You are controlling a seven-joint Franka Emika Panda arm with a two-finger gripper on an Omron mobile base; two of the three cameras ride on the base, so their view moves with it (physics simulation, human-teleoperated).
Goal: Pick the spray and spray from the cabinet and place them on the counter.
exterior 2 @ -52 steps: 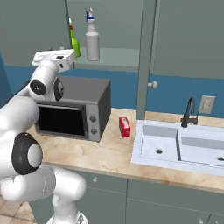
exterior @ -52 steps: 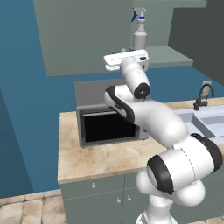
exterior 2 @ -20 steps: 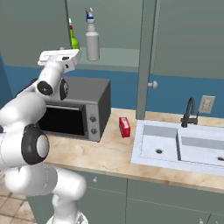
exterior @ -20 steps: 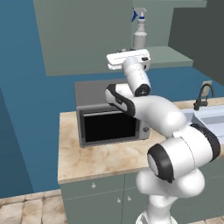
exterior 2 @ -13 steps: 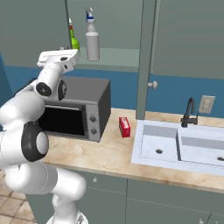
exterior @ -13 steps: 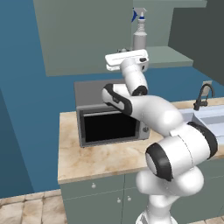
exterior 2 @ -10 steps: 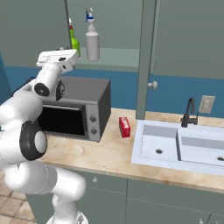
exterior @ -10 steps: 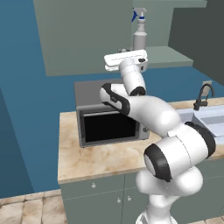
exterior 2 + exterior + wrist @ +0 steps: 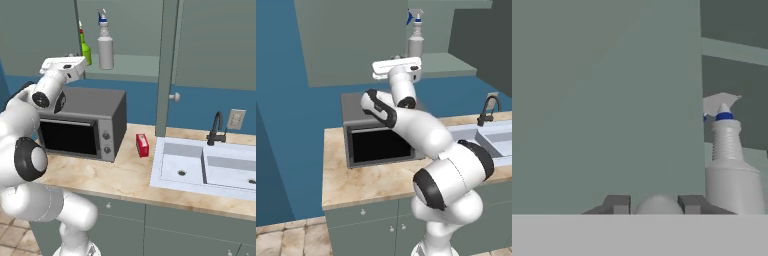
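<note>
In the hand view my gripper (image 9: 654,204) has its two dark fingertips (image 9: 617,204) close on either side of a round pale knob (image 9: 658,205) on the cabinet's closed left door (image 9: 602,100). The jaws look shut on that knob. The tall grey-white spray (image 9: 729,165) with its blue-white nozzle stands just right of the door's edge on the cabinet shelf (image 9: 125,67). The green spray (image 9: 85,50) stands left of the grey spray (image 9: 105,47), partly behind the door. In the base views the gripper (image 9: 397,70) (image 9: 74,66) is up at the door's lower edge, above the counter (image 9: 125,175).
A grey toaster oven (image 9: 80,125) stands on the counter under my hand. A flat red box (image 9: 142,145) lies beside the pale sink (image 9: 200,170) with its dark faucet (image 9: 216,127). The cabinet's right door (image 9: 481,45) stands swung open.
The jaws have narrowed around the door knob. The hand has drifted slightly left along the door's lower edge. The sprays have not moved.
</note>
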